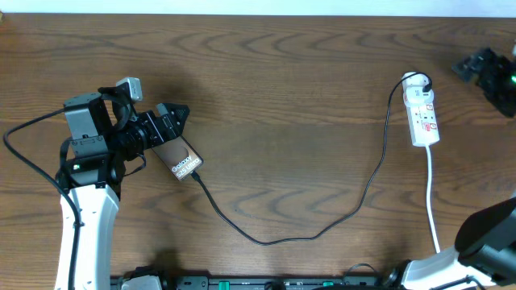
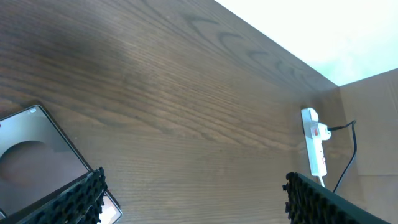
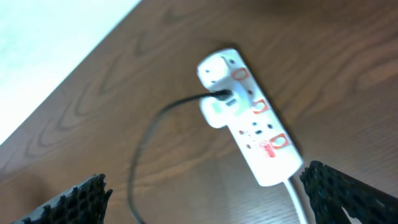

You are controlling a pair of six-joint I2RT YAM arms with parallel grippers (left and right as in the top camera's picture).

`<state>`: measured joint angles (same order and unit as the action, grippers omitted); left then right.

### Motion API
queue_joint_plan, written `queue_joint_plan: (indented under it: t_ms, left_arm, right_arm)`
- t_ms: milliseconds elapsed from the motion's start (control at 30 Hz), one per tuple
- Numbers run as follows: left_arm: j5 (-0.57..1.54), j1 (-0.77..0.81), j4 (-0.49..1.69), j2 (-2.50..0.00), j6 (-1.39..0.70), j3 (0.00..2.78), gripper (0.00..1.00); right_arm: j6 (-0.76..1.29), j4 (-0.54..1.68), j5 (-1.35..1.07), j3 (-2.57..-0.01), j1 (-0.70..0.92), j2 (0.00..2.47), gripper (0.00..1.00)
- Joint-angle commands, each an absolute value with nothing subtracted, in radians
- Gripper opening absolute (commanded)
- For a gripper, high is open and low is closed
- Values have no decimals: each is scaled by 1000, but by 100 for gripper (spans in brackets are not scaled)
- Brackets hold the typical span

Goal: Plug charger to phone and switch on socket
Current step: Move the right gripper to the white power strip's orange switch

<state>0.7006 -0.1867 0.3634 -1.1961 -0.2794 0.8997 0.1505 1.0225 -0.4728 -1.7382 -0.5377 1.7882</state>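
As seen from overhead, the phone lies flat and slantwise on the left part of a wooden table, lettered face up, with the left gripper just beside its upper end. That gripper's fingers stand wide apart and grasp nothing. From the left wrist camera, one ribbed pad overlaps a corner of the phone, and bare wood fills the gap between the pads. The charger, a thin black cable, meets the phone's lower short edge, sags toward the near edge of the table, then climbs to the socket on the right, where its other end is plugged in. A white cord runs from the socket toward the near edge. The right gripper hangs near the socket, on its far right side, fingers spread fully and holding nothing. Whether the socket's switch is on cannot be told.
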Motion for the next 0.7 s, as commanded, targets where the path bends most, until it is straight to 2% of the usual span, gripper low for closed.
queue_joint_plan:
  t_ms: [0,233,667]
  left_arm:
    - [696,-184,366,-1190,-255,899,90]
    - [696,-184,366,-1203,-255,899,90]
    - [696,-184,378,-1234,-255,899,90]
  right_arm:
    - [17,1046,-590,-1754,-572,1852,99]
    - [-137,1068,-690,-1754,-568,2000,99]
    - [-273,1043,-682,-1754,-528,2160,99]
